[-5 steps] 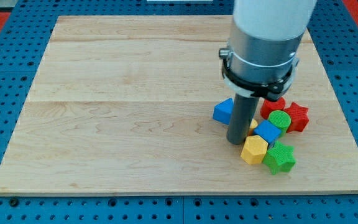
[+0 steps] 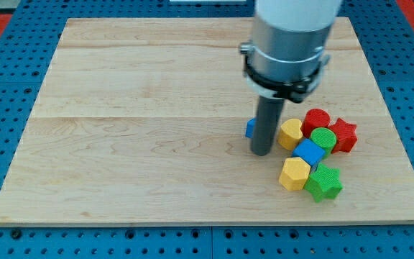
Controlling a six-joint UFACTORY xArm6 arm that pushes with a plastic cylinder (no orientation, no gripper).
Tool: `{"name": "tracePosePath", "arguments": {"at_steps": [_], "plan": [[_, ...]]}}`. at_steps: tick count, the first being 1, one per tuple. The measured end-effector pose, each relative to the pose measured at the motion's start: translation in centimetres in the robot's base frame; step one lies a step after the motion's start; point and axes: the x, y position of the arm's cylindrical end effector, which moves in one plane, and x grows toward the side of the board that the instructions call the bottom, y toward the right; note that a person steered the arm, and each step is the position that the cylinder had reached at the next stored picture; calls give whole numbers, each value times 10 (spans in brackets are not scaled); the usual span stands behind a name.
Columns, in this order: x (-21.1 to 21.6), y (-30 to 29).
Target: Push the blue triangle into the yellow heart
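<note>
The blue triangle (image 2: 251,128) lies mostly hidden behind my dark rod; only its left edge shows. The yellow heart (image 2: 290,134) lies just to the view's right of the rod. My tip (image 2: 261,152) rests on the board, below the blue triangle and to the left of the yellow heart, close to both. I cannot tell whether the triangle touches the heart.
A cluster sits right of the heart: a red round block (image 2: 315,119), a red star (image 2: 343,134), a green round block (image 2: 323,138), a blue block (image 2: 309,152), a yellow hexagon (image 2: 294,173) and a green star (image 2: 325,182). The wooden board (image 2: 135,122) lies on a blue pegboard.
My rod has moved to the view's left and a little up. It now covers most of the blue triangle and has uncovered the yellow heart.
</note>
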Motion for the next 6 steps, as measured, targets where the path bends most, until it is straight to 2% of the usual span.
{"name": "tracePosePath", "arguments": {"at_steps": [1, 2, 3, 5, 6], "plan": [[0, -57], [-21, -68], [-44, -68], [-45, 6], [-42, -2]]}}
